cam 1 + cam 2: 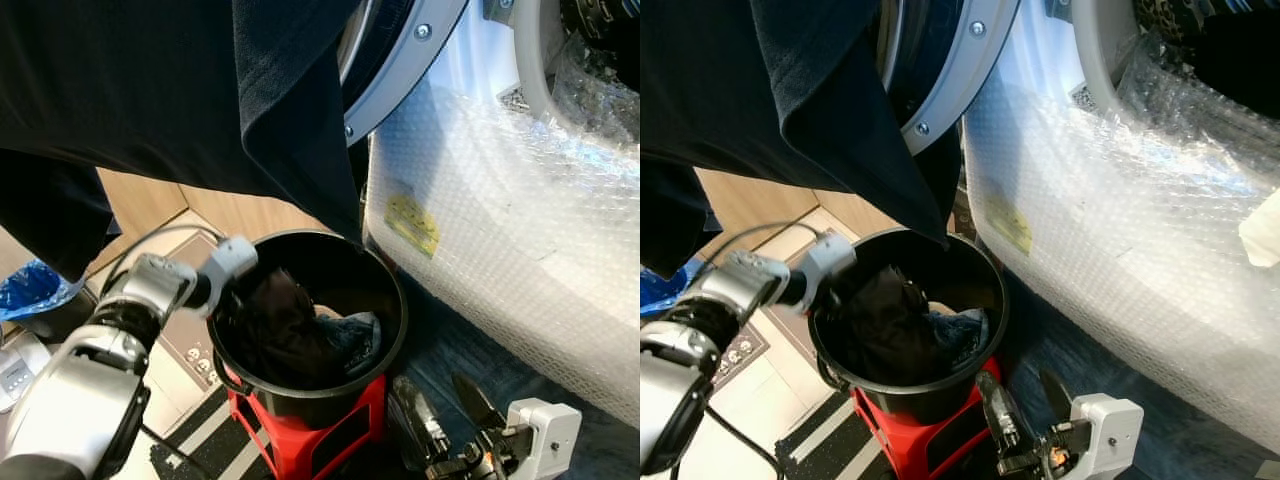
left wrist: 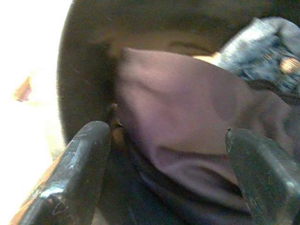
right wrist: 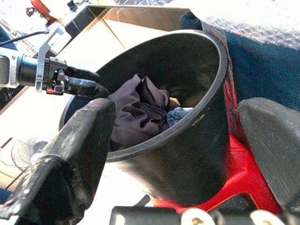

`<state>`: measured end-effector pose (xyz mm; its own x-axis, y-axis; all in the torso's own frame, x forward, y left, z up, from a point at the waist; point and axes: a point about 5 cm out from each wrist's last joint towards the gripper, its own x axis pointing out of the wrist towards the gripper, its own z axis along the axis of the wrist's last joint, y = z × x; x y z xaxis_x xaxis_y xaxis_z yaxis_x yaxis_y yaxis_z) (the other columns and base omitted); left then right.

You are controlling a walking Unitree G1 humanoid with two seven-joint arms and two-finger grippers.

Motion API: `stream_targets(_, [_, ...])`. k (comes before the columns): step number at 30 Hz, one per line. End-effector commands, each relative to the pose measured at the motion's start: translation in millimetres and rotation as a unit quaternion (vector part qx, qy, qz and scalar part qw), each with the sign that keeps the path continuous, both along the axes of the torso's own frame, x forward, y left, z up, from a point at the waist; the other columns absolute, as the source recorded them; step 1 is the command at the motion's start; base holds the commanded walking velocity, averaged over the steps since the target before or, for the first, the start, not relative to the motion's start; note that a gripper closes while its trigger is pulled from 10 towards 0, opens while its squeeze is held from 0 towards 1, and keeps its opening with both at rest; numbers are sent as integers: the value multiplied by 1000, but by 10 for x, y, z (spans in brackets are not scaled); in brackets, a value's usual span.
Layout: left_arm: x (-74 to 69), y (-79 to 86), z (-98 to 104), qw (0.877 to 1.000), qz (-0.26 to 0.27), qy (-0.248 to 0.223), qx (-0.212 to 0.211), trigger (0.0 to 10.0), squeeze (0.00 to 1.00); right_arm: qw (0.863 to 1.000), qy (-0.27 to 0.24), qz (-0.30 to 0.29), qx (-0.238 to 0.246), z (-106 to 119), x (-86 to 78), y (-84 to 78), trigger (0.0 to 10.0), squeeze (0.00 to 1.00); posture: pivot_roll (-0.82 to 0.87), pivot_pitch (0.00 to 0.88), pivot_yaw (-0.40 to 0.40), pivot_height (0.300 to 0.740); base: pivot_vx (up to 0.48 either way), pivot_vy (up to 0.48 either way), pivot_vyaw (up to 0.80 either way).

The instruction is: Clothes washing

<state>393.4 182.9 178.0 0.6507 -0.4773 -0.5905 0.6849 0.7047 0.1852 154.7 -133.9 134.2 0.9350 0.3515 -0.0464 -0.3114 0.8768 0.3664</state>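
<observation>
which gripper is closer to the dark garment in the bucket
Left. The left gripper is inside the bucket at the dark garment; the right gripper is outside, beside it.

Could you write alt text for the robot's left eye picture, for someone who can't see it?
The left gripper reaches into a black bucket of dark clothes on a red stand, beside a bubble-wrapped washer.

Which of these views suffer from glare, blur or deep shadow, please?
Left wrist view: soft and blurred, blown out white beside the bucket; left gripper fingers out of focus. Head views: sharp, glare on the bubble wrap. Right wrist view: right gripper fingers blurred.
</observation>
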Motion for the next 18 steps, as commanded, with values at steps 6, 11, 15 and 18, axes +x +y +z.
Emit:
stream_targets(6, [8,7,-46,1000,16,-7,-4,10000,0,1000,5,0,5,-20,13,32,10000,0,-208,263,54,740,0,0,0])
stream_targets(11, [27,-135,-56,1000,6,-14,-17,10000,0,1000,5,-2,5,-20,4,23,10000,0,-211,263,52,740,0,0,0])
stream_targets(15, [36,-293,-50,999,-14,-17,-30,10000,0,1000,6,-3,4,-21,1,23,10000,0,-214,262,53,740,0,0,0])
stream_targets(18, [18,-471,-83,998,-43,-7,-48,10000,0,1000,4,-4,6,-19,21,34,10000,0,-216,259,57,740,0,0,0])
